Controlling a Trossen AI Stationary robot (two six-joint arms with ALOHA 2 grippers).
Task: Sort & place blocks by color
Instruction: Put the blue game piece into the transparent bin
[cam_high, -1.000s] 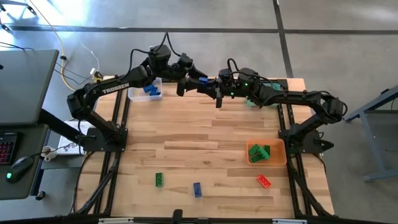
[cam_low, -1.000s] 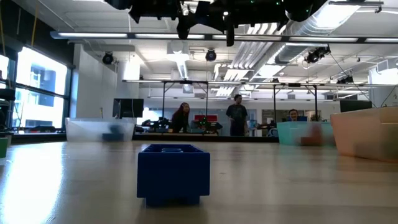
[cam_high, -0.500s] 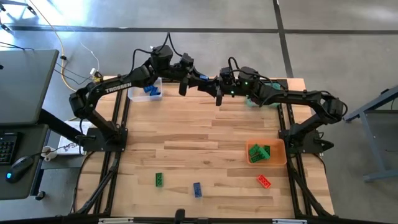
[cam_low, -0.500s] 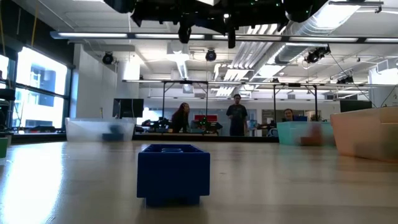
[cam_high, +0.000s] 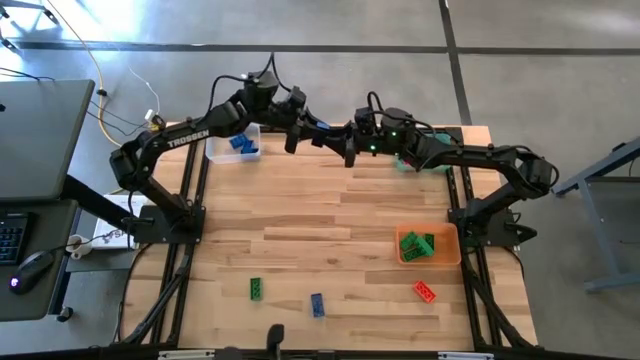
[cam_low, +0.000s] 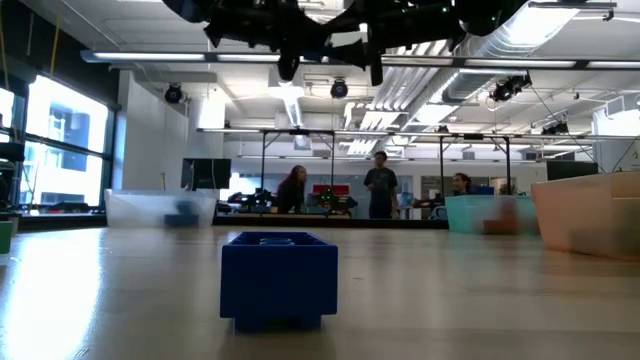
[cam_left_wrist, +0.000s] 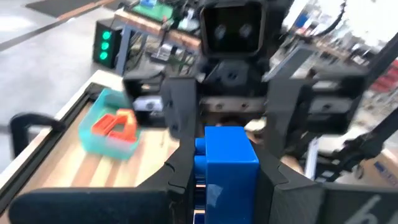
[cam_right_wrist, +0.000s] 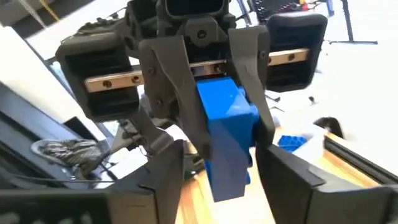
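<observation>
Blue block (cam_left_wrist: 226, 163) in left end effector (cam_high: 303, 128), three blocks loose (cam_high: 317, 304)

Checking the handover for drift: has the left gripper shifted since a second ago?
Barely. In the high view the left gripper sits marginally closer to the clear bin than before.

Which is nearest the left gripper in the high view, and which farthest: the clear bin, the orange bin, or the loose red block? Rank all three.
From the left gripper:
1. Clear bin, back left, close beside it.
2. Orange bin, on the right side.
3. Red block, front right, just past the orange bin.
</observation>
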